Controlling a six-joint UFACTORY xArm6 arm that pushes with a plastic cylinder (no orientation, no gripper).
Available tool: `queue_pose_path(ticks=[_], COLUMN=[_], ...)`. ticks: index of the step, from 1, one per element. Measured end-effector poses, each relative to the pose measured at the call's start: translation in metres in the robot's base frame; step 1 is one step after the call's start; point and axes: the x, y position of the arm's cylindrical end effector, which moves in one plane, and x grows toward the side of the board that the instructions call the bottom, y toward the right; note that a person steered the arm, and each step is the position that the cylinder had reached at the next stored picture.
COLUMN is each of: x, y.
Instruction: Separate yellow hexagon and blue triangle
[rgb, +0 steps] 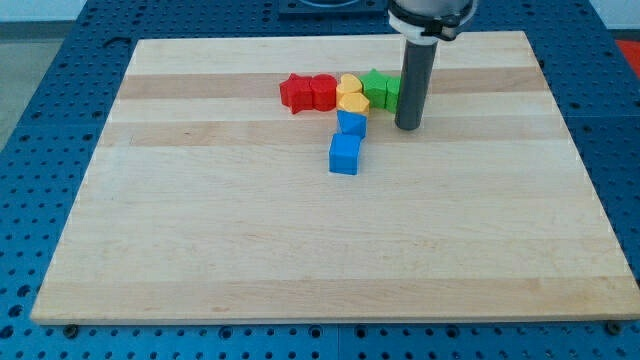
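Note:
The yellow hexagon (352, 102) lies near the board's top centre, just below a yellow heart-like block (348, 84). The blue triangle (352, 123) sits right below the hexagon and touches it. A blue cube (345, 154) lies just below the triangle. My tip (408, 127) stands on the board to the right of the blue triangle, a short gap away, and touches neither the triangle nor the hexagon.
Two red blocks (307, 93) lie in a row left of the yellow blocks. Green blocks (380, 88) lie to their right, partly hidden behind the rod. The wooden board (200, 230) rests on a blue perforated table.

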Motion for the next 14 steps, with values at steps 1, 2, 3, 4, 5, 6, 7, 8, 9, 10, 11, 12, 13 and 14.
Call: queue_pose_path(ticks=[1, 2, 3, 4, 5, 6, 7, 8, 9, 10, 11, 12, 13, 14], x=[0.029, 0.087, 0.146, 0.166, 0.152, 0.106, 0.051, 0.018, 0.014, 0.009, 0.0, -0.007, -0.007, -0.007], y=[0.027, 0.025, -0.026, -0.124, -0.218, -0.271, -0.286, -0.281, -0.254, -0.218, -0.193, -0.169, -0.139, -0.116])
